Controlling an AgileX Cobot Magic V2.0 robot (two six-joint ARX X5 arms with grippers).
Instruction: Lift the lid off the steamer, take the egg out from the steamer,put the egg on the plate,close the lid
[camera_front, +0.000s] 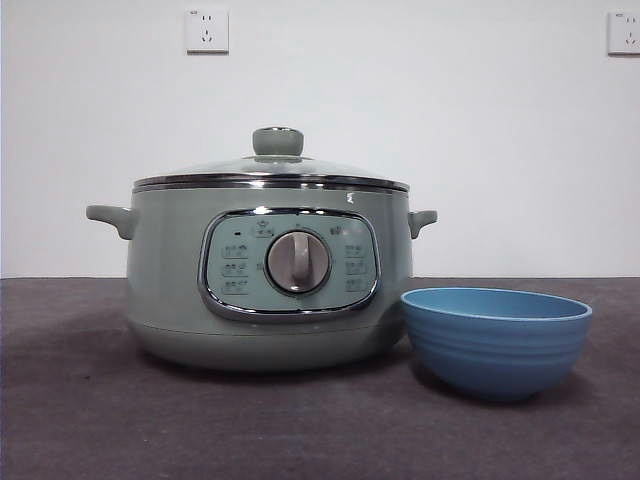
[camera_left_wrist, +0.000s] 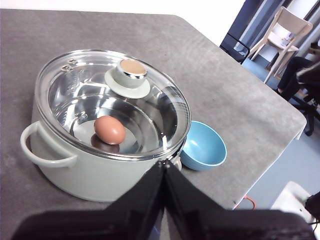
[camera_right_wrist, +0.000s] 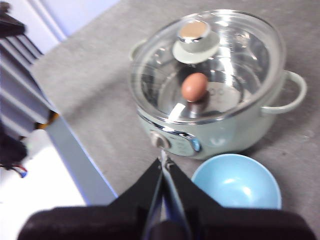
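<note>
steamer (camera_front: 270, 290): green pot on the grey table (camera_front: 80, 420), dial panel facing the front camera, one small handle on each side. Everything below is placed relative to it.
lid (camera_front: 272, 170): glass, seated flat on the steamer rim, green knob upright at the centre. Not lifted.
egg (camera_left_wrist: 109, 130): brown, lying on the shiny steel floor inside the steamer, visible through the lid in both wrist views. Off-centre, apart from the inner wall.
plate (camera_front: 496, 340): blue bowl, upright, on the table just beside the steamer, at its right front as the front camera sees it. Whether it touches the pot: can't tell. Nothing in it.
left gripper (camera_left_wrist: 163, 167): raised above the table, off to the side of the steamer, well clear of the lid. Jaws pressed together, holding nothing.
right gripper (camera_right_wrist: 164, 162): raised on the panel side of the steamer, above the table edge near the plate. Jaws pressed together, holding nothing.
front camera: no arm in frame.
</note>
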